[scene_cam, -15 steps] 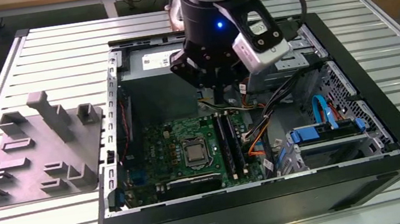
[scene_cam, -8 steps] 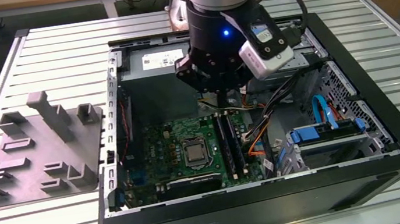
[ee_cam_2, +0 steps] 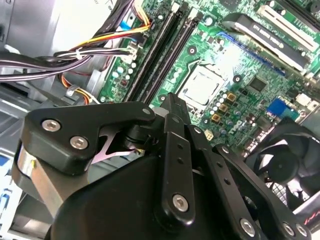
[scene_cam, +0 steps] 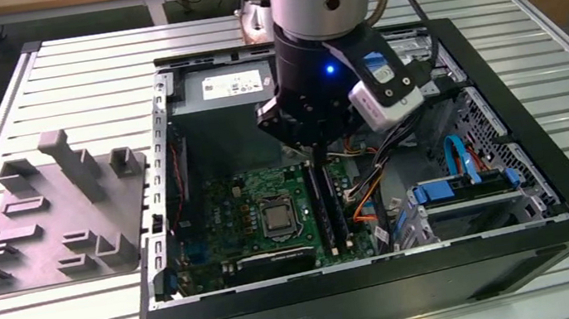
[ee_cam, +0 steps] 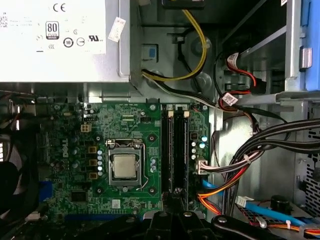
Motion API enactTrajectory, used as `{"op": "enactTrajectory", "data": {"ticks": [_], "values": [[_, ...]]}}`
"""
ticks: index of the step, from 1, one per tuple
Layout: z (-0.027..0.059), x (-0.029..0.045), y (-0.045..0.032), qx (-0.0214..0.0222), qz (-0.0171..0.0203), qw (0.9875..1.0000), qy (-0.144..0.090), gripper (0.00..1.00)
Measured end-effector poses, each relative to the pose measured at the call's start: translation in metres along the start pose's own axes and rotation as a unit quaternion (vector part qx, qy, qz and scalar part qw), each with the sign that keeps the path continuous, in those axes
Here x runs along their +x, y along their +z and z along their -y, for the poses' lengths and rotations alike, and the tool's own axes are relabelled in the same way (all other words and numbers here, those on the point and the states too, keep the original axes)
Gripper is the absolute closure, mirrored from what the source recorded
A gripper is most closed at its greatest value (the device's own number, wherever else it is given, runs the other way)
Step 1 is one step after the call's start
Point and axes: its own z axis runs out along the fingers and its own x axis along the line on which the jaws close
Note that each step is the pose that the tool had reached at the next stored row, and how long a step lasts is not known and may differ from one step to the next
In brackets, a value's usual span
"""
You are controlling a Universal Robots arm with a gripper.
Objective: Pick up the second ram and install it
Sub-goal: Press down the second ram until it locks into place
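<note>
My gripper (scene_cam: 314, 154) hangs inside the open computer case, its fingertips low over the far end of two long dark bars (scene_cam: 326, 204) on the green motherboard (scene_cam: 240, 203). In the second wrist view the fingers (ee_cam_2: 170, 100) meet at a narrow tip, shut, with nothing visible between them. The first wrist view has the gripper (ee_cam: 176, 196) at one end of the two parallel bars (ee_cam: 175, 150), white clips at their other end. I cannot tell whether the second ram sits in one of these bars or whether they are bare slots.
The processor (ee_cam: 123, 166) lies beside the bars. Cable bundles (ee_cam: 250, 150) and a blue drive cage (scene_cam: 467, 188) crowd the other side. The power supply (scene_cam: 224, 88) is at the back of the case. A grey moulded fixture plate (scene_cam: 49, 230) lies outside on the exterior view's left.
</note>
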Motion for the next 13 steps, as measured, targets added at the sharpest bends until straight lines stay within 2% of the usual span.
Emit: {"op": "enactTrajectory", "data": {"ticks": [7,13], "values": [[0.0059,0.0,0.0058,-0.0002,0.0004,1.0,-0.007,0.9],[0.0071,0.0,0.0064,-0.0006,0.0005,0.9999,-0.011,0.9]]}}
